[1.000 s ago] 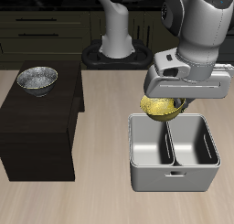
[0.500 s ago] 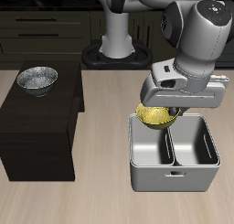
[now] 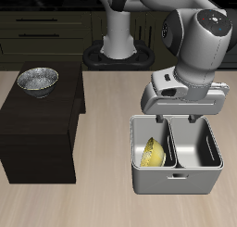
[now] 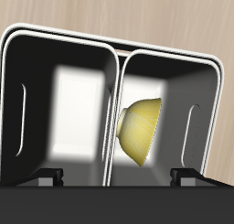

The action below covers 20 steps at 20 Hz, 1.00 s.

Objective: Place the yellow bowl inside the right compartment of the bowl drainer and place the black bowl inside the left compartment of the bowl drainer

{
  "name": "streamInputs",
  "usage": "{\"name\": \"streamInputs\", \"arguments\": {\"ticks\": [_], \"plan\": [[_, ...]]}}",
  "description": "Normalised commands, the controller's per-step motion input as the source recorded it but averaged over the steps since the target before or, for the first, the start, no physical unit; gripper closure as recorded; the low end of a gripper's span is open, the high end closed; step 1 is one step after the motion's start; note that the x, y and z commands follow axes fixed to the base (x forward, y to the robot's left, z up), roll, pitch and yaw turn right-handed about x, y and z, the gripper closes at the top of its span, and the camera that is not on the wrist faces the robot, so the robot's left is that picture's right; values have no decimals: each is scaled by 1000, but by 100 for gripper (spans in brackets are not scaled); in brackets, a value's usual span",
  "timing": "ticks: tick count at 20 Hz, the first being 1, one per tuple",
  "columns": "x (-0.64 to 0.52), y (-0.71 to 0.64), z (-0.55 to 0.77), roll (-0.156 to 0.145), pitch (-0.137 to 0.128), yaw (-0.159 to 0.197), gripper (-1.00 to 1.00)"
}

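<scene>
Yellow bowl (image 3: 154, 155) is lying tipped on its side inside one well of the bowl drainer (image 3: 176, 181), leaning against the central wall that is splitting the tub in two. It is sitting below the claw (image 3: 180, 119) and apart from it, nothing of the claw touching it. In the wrist view the bowl (image 4: 140, 133) is showing its rounded outside, with its base pressing toward the divider, while the two fingertips (image 4: 47, 176) are showing as dark blocks set wide apart, so the claw is released and holding nothing.

No brand, label or writing is showing anywhere.

The bowl is looking smooth and bright yellow, small and round. The drainer is looking like grey metal, a rectangular tub with rounded corners, two deep wells and a slot handle on its front face; its inner walls (image 4: 27, 100) are reflecting light in pale patches. The well next to the bowl's is holding nothing.

Well apart from the drainer, the black bowl (image 3: 38, 80) is resting upright on top of a dark box-like cabinet (image 3: 37, 129); it is wide and shallow, with a dark rim and a silvery speckled inside. The tabletop (image 3: 102, 208) under everything is showing a pale wood grain.
</scene>
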Motion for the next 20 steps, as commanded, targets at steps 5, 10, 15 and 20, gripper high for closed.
{"name": "streamInputs", "arguments": {"ticks": [5,10,15,20], "plan": [[-139,3,179,14,-24,-10,-100],[-216,-168,339,-15,-46,-13,-100],[-246,-217,227,23,-20,7,-100],[-203,-287,303,33,-13,11,-100]]}}
